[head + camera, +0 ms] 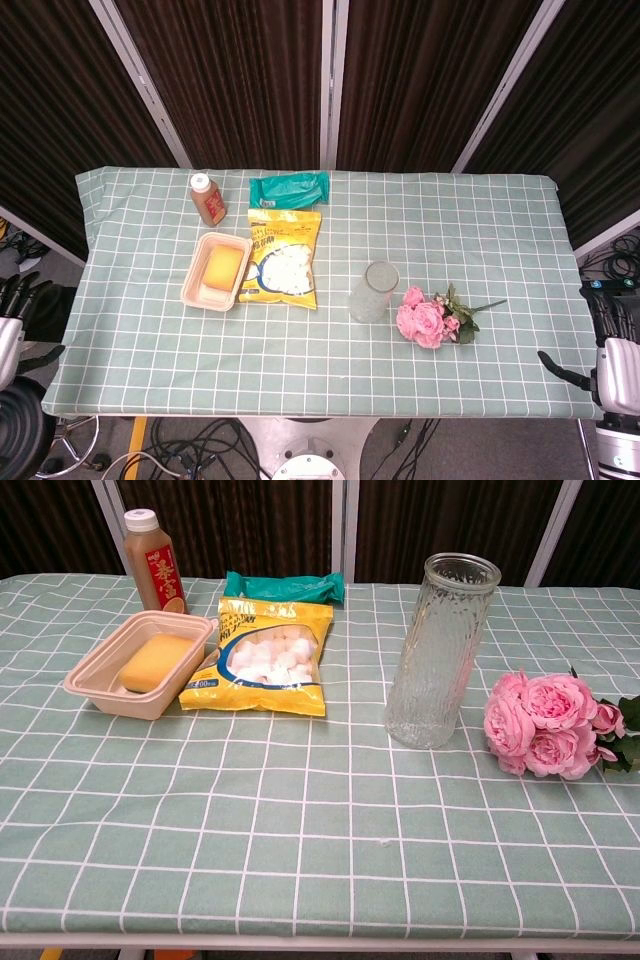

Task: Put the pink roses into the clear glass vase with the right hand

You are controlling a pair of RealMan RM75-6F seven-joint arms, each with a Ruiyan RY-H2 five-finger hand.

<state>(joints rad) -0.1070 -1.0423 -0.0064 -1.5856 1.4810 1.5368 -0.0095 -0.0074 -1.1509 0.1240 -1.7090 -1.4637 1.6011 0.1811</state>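
— Well, where is the right hand sitting?
— Off the table's near right corner, holding nothing; its fingers are open (same for the left hand).
— And the pink roses?
— Lying just right of the clear glass vase, apart from it. Farther left, a yellow snack bag is lying.

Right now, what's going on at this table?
Nothing is being handled yet. The pink roses lie on the checked tablecloth, just right of the clear glass vase, which stands upright and empty. The right hand is off the table's right edge and the left hand off its left edge, neither holding anything. A bottle, snack bags and a food tray sit further left.
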